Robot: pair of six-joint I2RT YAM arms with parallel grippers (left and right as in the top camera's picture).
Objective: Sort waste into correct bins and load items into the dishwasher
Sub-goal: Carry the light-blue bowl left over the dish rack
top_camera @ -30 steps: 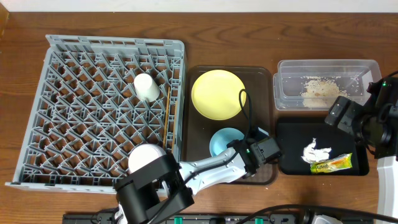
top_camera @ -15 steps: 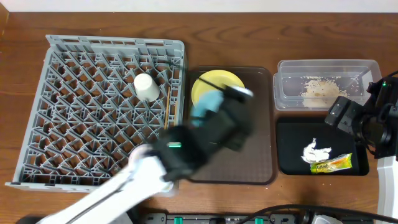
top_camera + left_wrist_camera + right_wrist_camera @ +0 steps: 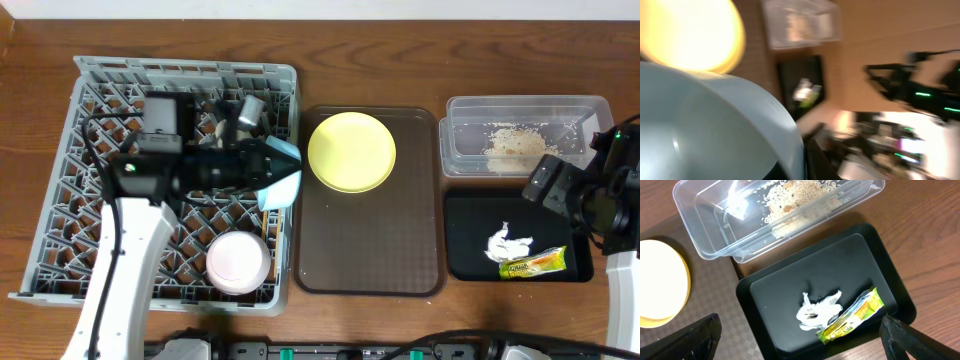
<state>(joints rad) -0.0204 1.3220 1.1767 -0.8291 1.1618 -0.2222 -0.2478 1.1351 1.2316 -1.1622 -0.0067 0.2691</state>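
Left pincer (image 3: 266,168) clamps round light-blue bowl (image 3: 284,186) over grey lattice dish rack's (image 3: 185,68) right edge; right pincer (image 3: 800,335) gapes wide.

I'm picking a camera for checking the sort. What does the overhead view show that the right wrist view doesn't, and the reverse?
Overhead only: the rack, the white bowl sitting in it, and the blue bowl held over its right side. Right wrist only: its own fingers, spread wide at the frame's lower corners. Both: the tub with scraps, the black tray holding tissue and wrapper, and the plate on the brown tray.
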